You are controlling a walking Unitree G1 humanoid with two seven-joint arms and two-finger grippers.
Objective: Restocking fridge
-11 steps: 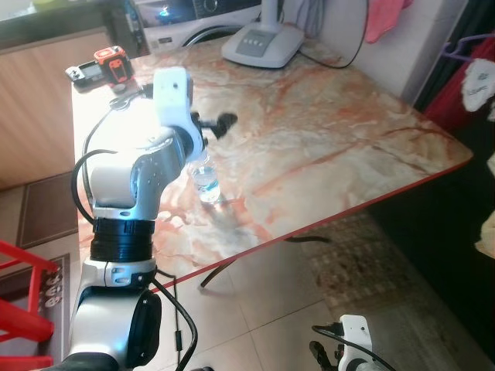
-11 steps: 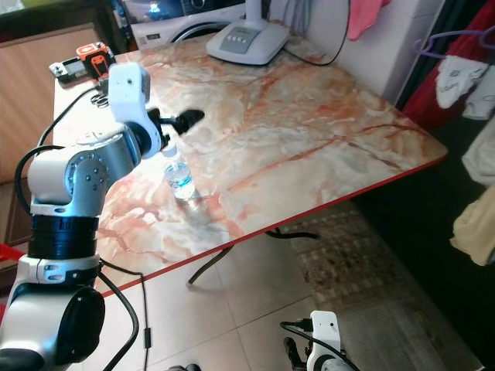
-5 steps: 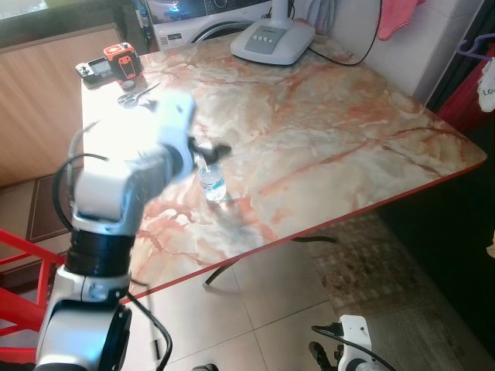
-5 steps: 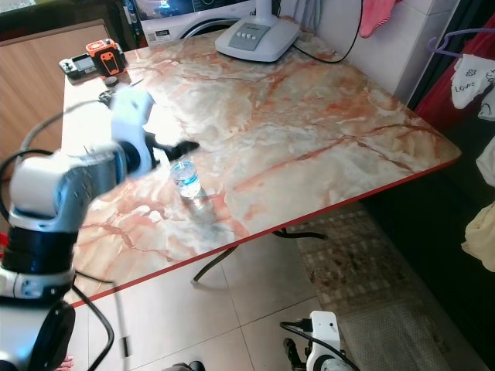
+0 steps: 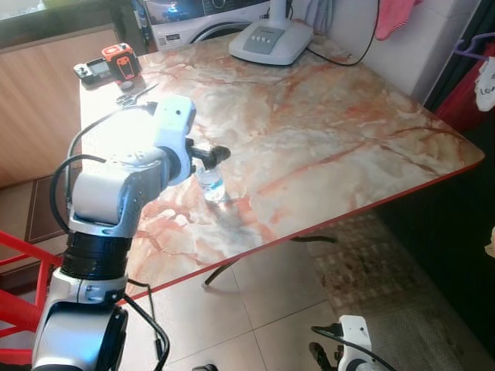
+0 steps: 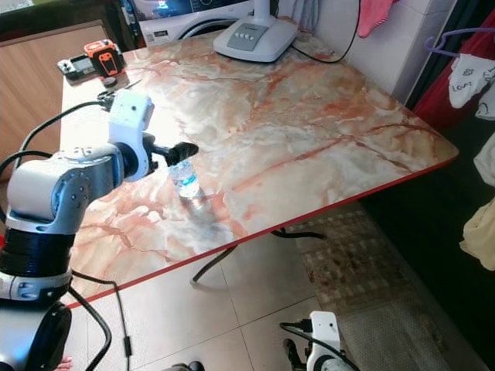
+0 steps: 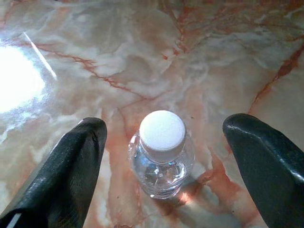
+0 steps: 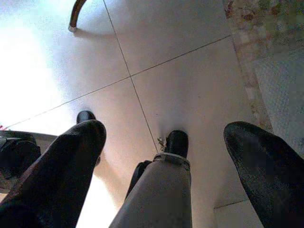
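We find the left gripper poised just above a small clear water bottle, its two black fingers spread wide apart, one on each side of the white cap and touching neither. The bottle stands upright at centre-left of the head views, on the marble-patterned table, near the table's red front edge. At the upper left of the frame we note an orange-and-black device and scissors; a white appliance base sits at top centre. The right gripper hangs low over the tiled floor, fingers likewise apart, holding nothing.
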